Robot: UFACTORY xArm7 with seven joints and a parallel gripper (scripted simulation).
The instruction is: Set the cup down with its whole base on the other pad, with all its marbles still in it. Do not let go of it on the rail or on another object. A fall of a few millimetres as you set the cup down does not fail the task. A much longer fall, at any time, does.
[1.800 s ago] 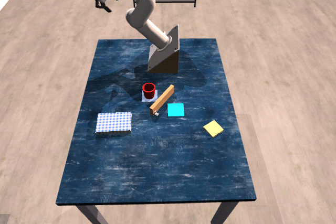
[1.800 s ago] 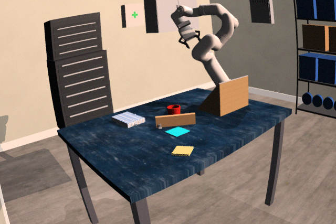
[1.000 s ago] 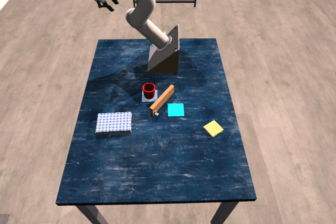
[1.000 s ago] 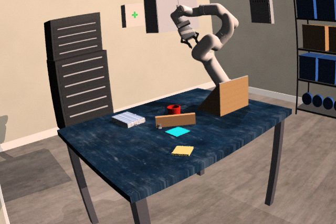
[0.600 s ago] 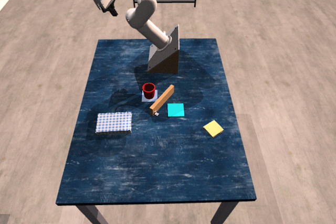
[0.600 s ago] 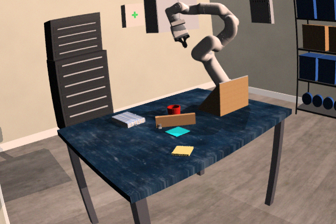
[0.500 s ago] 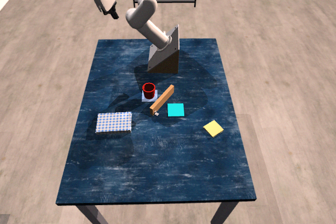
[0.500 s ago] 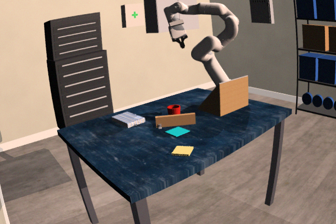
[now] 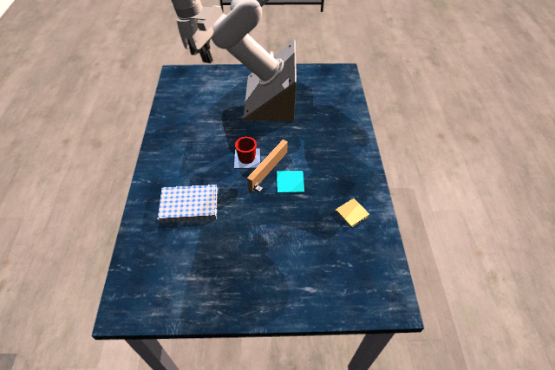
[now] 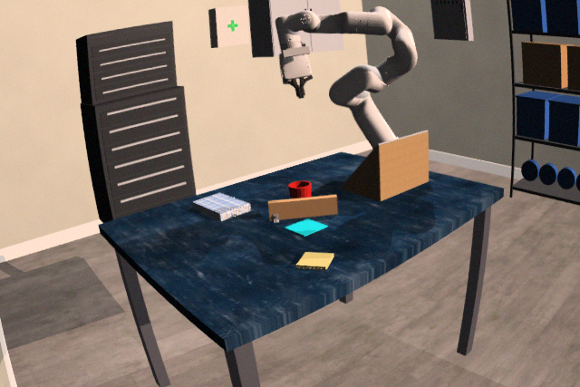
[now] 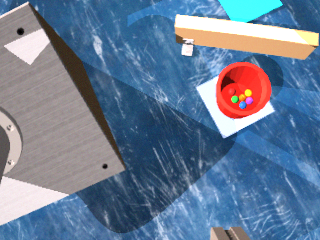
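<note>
A red cup stands upright on a pale pad. In the wrist view several coloured marbles lie in its bottom. A wooden rail lies between the cup and a cyan pad. My gripper is shut and empty. It hangs high above the table's far left part, well away from the cup.
A blue-checked box lies left of the cup. A yellow block lies at the right front. The arm's wedge base stands at the back. A small grey piece sits at the rail's end.
</note>
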